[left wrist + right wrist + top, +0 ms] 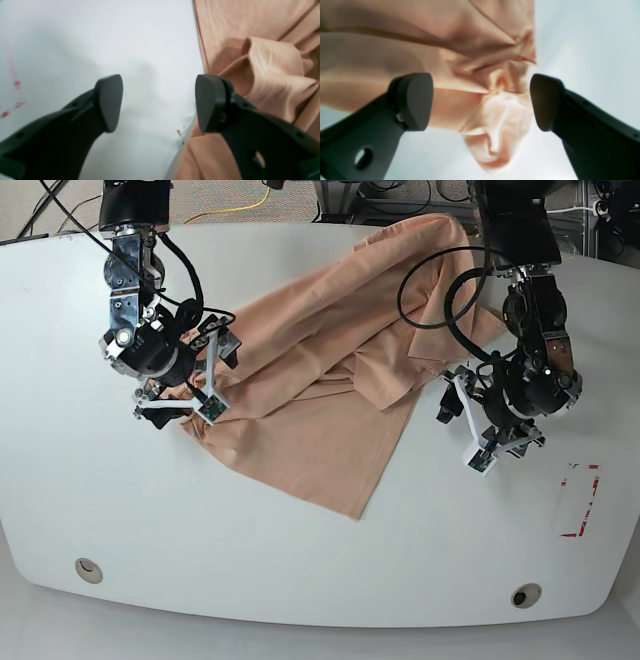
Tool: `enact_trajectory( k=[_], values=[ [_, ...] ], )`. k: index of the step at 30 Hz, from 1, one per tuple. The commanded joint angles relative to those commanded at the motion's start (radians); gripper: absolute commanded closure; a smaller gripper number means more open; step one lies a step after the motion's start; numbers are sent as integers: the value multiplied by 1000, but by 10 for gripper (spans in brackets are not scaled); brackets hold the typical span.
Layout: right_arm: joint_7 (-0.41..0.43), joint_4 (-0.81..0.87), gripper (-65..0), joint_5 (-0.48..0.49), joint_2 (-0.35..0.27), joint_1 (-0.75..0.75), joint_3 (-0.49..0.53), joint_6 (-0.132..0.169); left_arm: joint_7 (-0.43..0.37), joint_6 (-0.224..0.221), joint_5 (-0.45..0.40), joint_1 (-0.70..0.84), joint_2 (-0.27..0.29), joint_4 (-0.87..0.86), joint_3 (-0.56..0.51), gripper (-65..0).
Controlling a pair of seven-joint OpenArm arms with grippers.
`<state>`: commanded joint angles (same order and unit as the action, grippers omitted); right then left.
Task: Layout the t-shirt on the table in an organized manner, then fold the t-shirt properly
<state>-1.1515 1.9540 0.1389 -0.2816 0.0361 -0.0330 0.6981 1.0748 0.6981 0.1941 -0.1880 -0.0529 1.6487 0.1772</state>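
Lying crumpled toward the far edge of the table [300,580], the t-shirt [330,380] risks bunching more if the right gripper [481,102], jaws wide like the left gripper [158,102], pinches several layers.

My left wrist view cuts the t-shirt [262,75] off at its right edge; red tape marks [15,97] on the table [137,50] blur beyond reading.
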Motion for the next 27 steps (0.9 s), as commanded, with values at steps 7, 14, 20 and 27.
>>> enact_trajectory(
  k=[7,14,20,27],
  values=[
    [3,9,-539,2,29,37,-14,0,-117,0,0,-26,15,-121,-86,-428],
    [3,11,-539,2,61,52,-58,0,-166,-64,2,-100,51,-245,-146,-428],
    [3,11,-539,2,61,55,-63,0,-233,-202,0,-166,71,-347,-149,-428],
    [3,11,-539,2,60,55,-63,0,-296,-282,0,-264,71,-551,-150,-428]
  ],
)
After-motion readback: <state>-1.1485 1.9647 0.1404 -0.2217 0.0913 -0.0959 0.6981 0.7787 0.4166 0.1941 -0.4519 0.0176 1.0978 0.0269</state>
